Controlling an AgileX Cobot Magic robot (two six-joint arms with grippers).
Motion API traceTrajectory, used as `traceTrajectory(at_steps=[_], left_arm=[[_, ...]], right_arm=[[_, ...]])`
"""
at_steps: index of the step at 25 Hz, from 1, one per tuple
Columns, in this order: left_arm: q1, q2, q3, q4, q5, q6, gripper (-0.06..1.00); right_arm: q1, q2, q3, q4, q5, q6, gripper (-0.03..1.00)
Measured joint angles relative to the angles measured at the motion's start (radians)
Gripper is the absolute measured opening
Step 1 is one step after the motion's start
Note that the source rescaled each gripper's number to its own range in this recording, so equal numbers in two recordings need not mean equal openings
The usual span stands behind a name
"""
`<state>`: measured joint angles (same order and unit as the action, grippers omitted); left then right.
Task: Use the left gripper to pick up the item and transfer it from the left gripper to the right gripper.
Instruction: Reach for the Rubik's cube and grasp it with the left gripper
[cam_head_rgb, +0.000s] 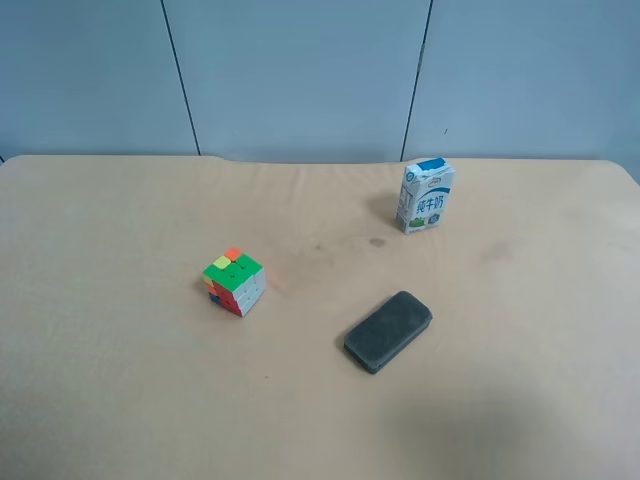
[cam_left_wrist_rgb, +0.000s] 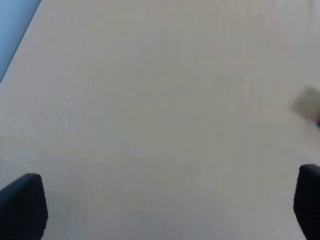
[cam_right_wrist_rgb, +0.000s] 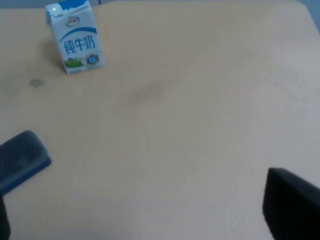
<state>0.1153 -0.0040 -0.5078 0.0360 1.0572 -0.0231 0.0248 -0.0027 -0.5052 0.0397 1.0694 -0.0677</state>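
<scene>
The item, a small puzzle cube (cam_head_rgb: 235, 282) with a green top and orange, red, yellow and white stickers, sits on the tan table (cam_head_rgb: 110, 400) left of the middle in the exterior high view. Neither arm shows in that view. In the left wrist view my left gripper (cam_left_wrist_rgb: 165, 207) is open, its black fingertips (cam_left_wrist_rgb: 22, 205) far apart over bare table, with nothing between them. A blurred patch at that view's edge may be the cube; I cannot tell. My right gripper (cam_right_wrist_rgb: 147, 215) is open too, its fingertips (cam_right_wrist_rgb: 292, 207) wide apart over bare table.
A white-and-blue milk carton (cam_head_rgb: 425, 196) stands upright toward the back right of the table, and the same milk carton (cam_right_wrist_rgb: 75, 37) shows in the right wrist view. A dark grey oblong block (cam_head_rgb: 388, 330) lies flat near the middle; the block (cam_right_wrist_rgb: 20, 160) is well away from the right fingers.
</scene>
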Motion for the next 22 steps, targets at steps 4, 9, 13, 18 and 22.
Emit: traceTrajectory(at_steps=[4,9,13,18,22], left_arm=[[0.000,0.000,0.000,0.000,0.000,0.000,1.00],[0.000,0.000,0.000,0.000,0.000,0.000,1.00],[0.000,0.000,0.000,0.000,0.000,0.000,1.00],[0.000,0.067,-0.022,0.000,0.015,0.000,1.00],[0.000,0.224,-0.103,-0.009,0.048,0.047,1.00]], right_arm=[[0.000,0.000,0.000,0.000,0.000,0.000,1.00],[0.000,0.000,0.000,0.000,0.000,0.000,1.00],[0.000,0.000,0.000,0.000,0.000,0.000,1.00],[0.000,0.000,0.000,0.000,0.000,0.000,1.00],[0.000,0.000,0.000,0.000,0.000,0.000,1.00]])
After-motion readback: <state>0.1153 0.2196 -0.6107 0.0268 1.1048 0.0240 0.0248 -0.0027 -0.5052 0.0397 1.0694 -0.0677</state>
